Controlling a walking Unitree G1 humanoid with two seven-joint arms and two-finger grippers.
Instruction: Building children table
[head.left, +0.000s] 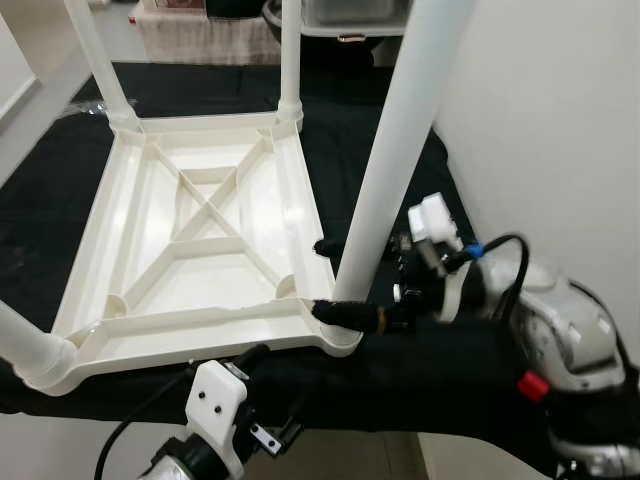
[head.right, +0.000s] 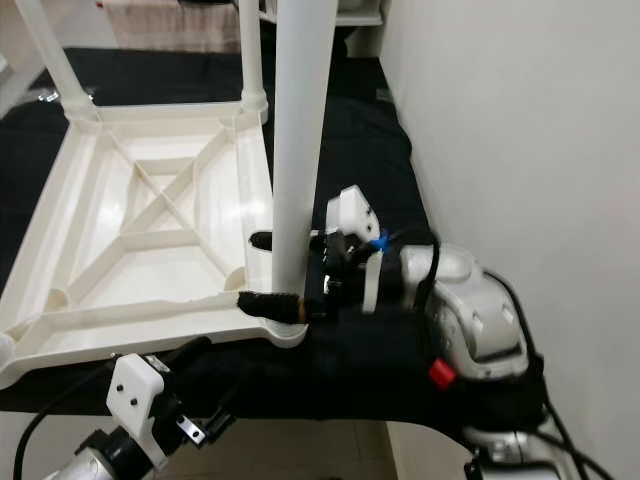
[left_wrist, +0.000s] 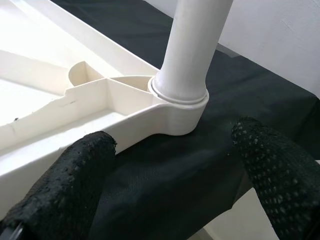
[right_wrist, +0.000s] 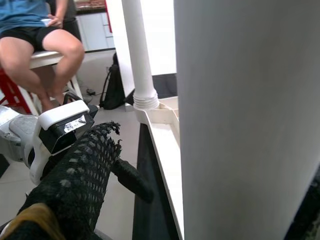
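Observation:
A white plastic children's table (head.left: 205, 235) lies upside down on a black cloth, with legs standing in its corner sockets. My right gripper (head.left: 338, 282) reaches in from the right and straddles the near right leg (head.left: 390, 150) just above its socket. One finger passes behind the leg and the other finger (right_wrist: 80, 180) passes in front, with a gap to the leg in the right wrist view. My left gripper (left_wrist: 175, 190) is open below the table's near edge. Its fingers (left_wrist: 65, 185) are spread wide and point at that same corner socket (left_wrist: 175, 112).
Three more legs stand at the far left (head.left: 100, 60), far right (head.left: 290, 60) and near left (head.left: 25, 350) corners. A white wall (head.left: 560, 120) runs close along the right. A person (right_wrist: 40, 45) sits on a stool off to the left of the table, with a black bag (right_wrist: 115, 90) on the floor nearby.

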